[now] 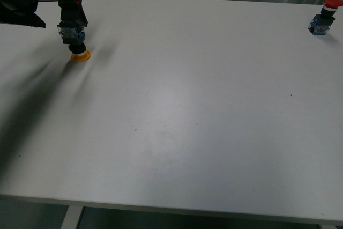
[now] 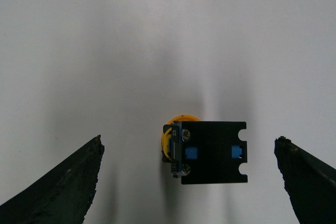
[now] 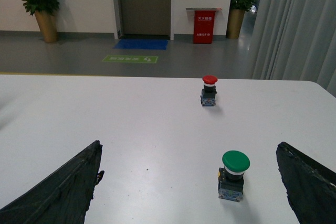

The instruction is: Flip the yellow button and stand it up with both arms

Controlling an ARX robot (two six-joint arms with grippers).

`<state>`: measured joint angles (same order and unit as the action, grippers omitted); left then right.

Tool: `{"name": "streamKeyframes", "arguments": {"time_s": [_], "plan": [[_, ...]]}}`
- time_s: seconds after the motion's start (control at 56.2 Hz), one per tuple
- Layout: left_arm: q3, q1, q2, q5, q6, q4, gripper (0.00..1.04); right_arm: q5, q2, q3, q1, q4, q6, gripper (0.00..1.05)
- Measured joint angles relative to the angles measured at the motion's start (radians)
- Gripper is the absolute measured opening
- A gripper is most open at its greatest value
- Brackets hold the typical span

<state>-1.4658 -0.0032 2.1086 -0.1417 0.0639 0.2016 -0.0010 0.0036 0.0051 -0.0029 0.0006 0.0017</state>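
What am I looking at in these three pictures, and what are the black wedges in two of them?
It is a robot with two arms at a white table. The front view looks out from its body; the other two come from cameras on its wrists, and the black wedges are each gripper's open fingers. The left gripper straddles the yellow button, which stands cap down, without touching it. The right gripper holds nothing; ahead of it stand a green button and a red button, caps up.
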Motion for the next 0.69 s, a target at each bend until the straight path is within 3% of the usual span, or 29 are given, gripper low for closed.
{"name": "streamKeyframes", "arguments": {"time_s": [0.659,0.694], "plan": [[-0.082,-0.021,0.063,0.021,0.013,0.063,0.98,0.000,0.000,0.000,0.000,0.000,0.000,0.97],[-0.084,-0.021,0.064,0.021,0.012,0.068,0.93,0.000,0.000,0.000,0.000,0.000,0.000,0.97]]}}
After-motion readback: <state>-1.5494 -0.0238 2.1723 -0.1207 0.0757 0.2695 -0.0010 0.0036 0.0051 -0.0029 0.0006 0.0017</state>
